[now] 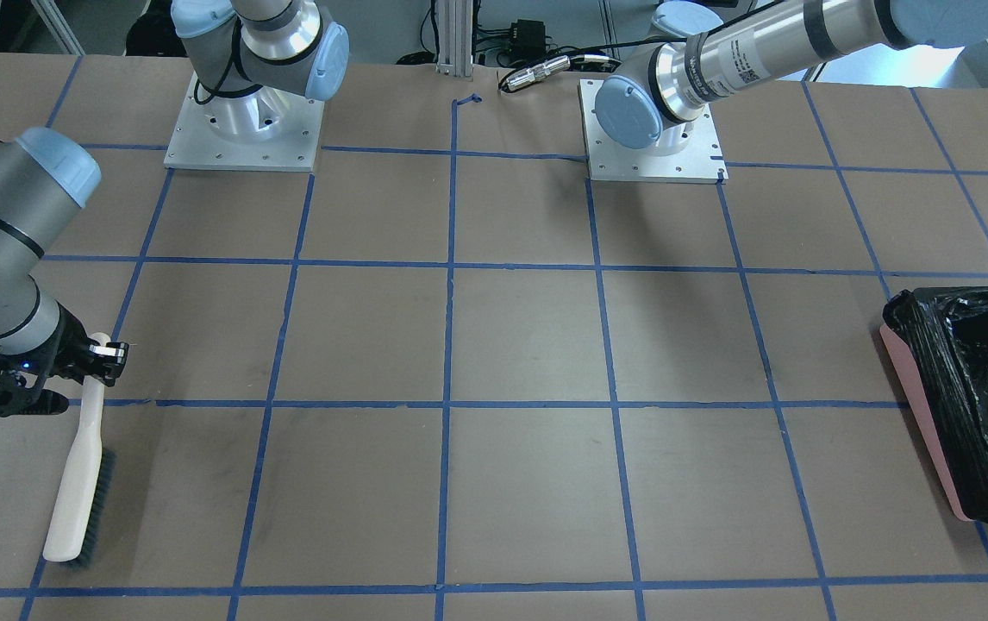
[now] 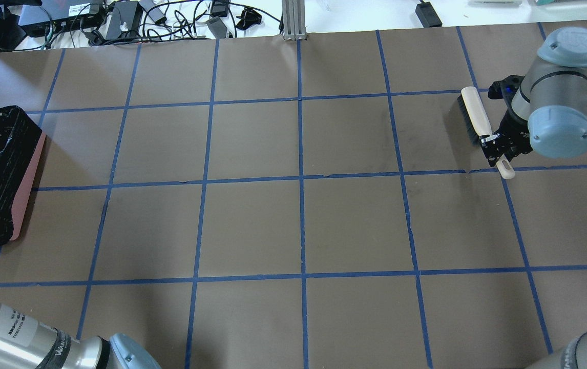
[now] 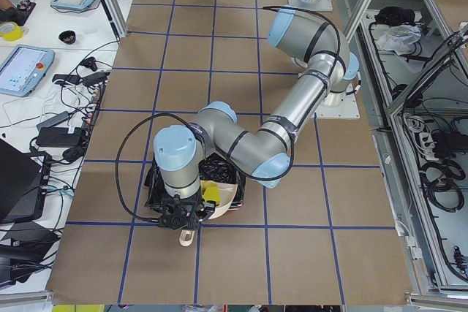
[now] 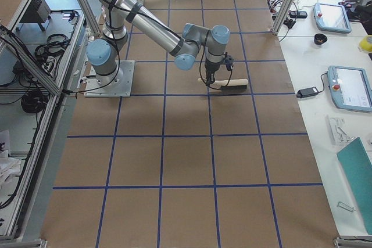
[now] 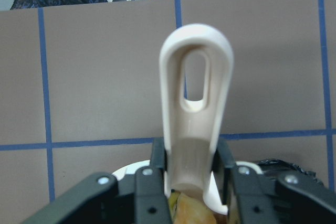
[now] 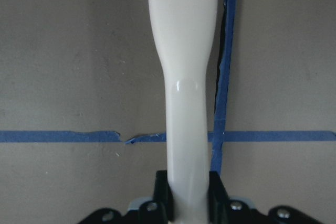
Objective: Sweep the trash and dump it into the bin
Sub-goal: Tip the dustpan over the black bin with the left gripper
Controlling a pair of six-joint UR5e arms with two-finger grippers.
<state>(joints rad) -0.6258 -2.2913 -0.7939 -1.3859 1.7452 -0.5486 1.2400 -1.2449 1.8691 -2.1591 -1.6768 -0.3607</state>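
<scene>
The left end effector (image 5: 191, 167) pinches the stiff dustpan (image 5: 195, 77) at its handle base; the right end effector (image 6: 189, 187) clamps the brush (image 6: 184, 51). The trash (image 3: 210, 193) is judged light and loose.

Two robot arms stand at this table, the left arm (image 3: 292, 107) and the right arm (image 4: 157, 30). They carry two grippers, the left gripper (image 5: 190, 161) and the right gripper (image 1: 106, 352). I count one brush (image 1: 76, 492), one dustpan (image 5: 195, 77) and one bin (image 1: 925, 431). Two bits of trash show, one yellow piece (image 3: 210, 193) and one golden-brown lump (image 5: 191, 214); any more is hidden.
</scene>
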